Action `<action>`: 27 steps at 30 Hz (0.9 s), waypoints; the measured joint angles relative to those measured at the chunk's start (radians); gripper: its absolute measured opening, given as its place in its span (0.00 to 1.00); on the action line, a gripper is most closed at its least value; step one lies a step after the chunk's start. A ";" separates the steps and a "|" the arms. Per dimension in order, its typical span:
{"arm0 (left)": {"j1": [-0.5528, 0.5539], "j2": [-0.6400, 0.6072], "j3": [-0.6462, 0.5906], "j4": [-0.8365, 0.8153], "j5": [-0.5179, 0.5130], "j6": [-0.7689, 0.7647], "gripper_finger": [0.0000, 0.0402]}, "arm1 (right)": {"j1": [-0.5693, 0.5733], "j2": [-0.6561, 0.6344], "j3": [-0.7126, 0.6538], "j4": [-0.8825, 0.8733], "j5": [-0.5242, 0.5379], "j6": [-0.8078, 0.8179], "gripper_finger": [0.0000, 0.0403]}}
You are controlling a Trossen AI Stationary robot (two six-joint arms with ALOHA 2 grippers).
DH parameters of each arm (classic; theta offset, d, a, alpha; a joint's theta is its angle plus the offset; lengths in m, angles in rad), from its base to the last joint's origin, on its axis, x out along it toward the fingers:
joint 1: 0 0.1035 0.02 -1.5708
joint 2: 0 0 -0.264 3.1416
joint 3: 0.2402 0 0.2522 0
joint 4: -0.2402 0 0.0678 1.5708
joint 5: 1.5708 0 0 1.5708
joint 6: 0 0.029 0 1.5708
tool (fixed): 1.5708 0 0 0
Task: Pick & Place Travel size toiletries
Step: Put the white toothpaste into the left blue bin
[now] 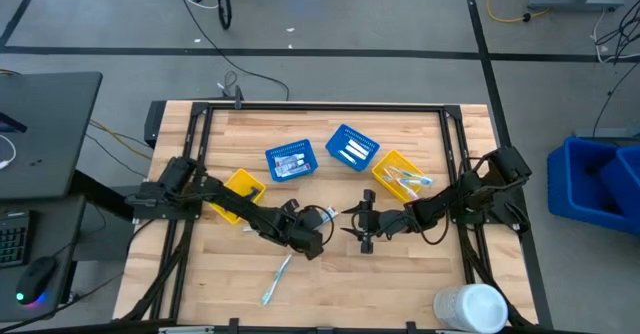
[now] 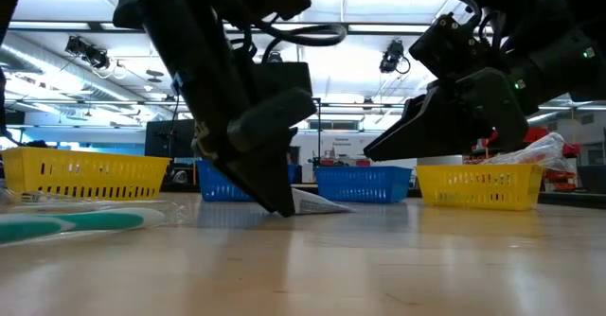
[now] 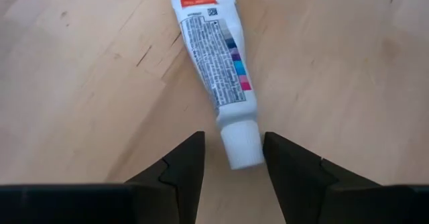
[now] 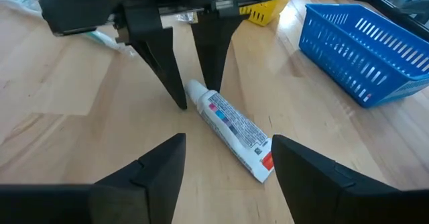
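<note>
A small white toothpaste tube (image 3: 218, 56) with coloured squares and a red end lies flat on the wooden table at its middle, also seen in the right wrist view (image 4: 234, 127). My left gripper (image 3: 232, 135) points down at the table, open, with one finger on each side of the tube's white cap (image 3: 241, 143). My right gripper (image 4: 228, 177) is open and hovers a little to the right of the tube, facing the left gripper (image 4: 198, 98). A white and teal toothbrush (image 1: 275, 279) lies nearer the table's near edge. My left gripper comes from above with its fingers across the tube at the cap end (image 4: 194, 86). The cap lies on the table between them, close to one finger (image 3: 281, 163). I cannot tell whether that finger touches it.
Behind the grippers stand two blue mesh baskets (image 1: 290, 161) (image 1: 352, 147) and two yellow ones (image 1: 240, 192) (image 1: 400, 177), with small items in several. A large white cylinder (image 1: 470, 309) stands at the near right corner. Bare wood lies around the tube.
</note>
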 joint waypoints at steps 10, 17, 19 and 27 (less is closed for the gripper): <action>0.006 0.000 0.000 -0.001 0.033 -0.003 0.26 | 0.000 0.000 0.000 0.003 0.001 0.000 0.54; 0.006 0.000 0.000 0.000 0.031 -0.017 0.18 | 0.000 0.000 0.000 0.003 0.002 0.000 0.52; 0.006 0.001 0.000 0.000 0.029 -0.043 0.19 | 0.000 0.000 0.000 0.003 0.002 0.000 0.52; 0.009 -0.065 -0.008 -0.119 0.007 -0.128 0.17 | 0.000 0.000 0.000 0.002 0.003 0.000 0.55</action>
